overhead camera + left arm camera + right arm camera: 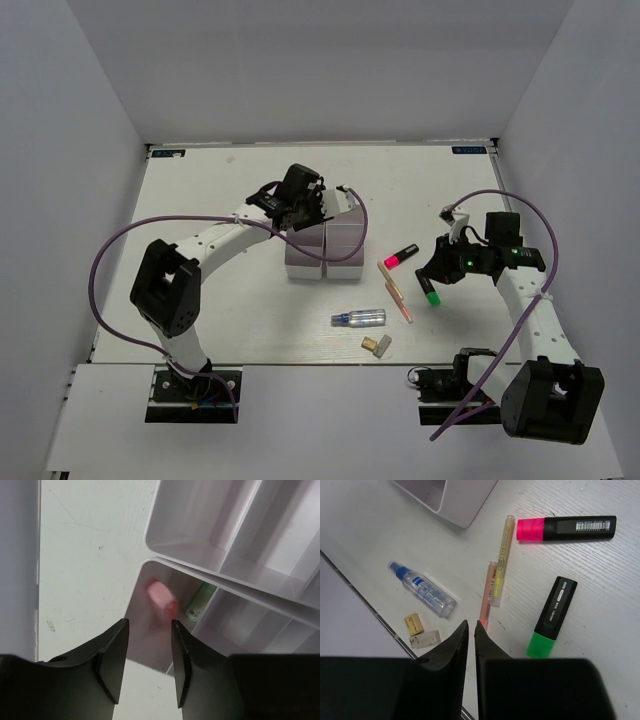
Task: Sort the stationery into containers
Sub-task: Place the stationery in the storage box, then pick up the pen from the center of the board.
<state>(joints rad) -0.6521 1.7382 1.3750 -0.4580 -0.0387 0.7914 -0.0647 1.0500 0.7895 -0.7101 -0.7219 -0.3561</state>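
The arm bases are seen nearest, at the near edge of the table (200, 190). The left gripper (310, 205) is held over the far end of the two white trays (345, 252), which stand side by side mid-table with bare surface around them. The right gripper (437, 275) is poised over the green-capped marker (432, 297). The pink-capped marker (401, 256), orange pen (398, 295), clear tube (359, 318) and tan block (377, 345) are scattered nearby.

From the left wrist, the fingers (112, 660) are seen moderately parted and empty. Beyond them, a blurred pink piece (161, 595) and a green piece (200, 602) are seen in one corner compartment.

From the right wrist, the fingers (452, 650) are drawn to a thin slit with nothing between. The orange pen's end lies just beyond the tips, and the green-capped marker lies apart to the right.
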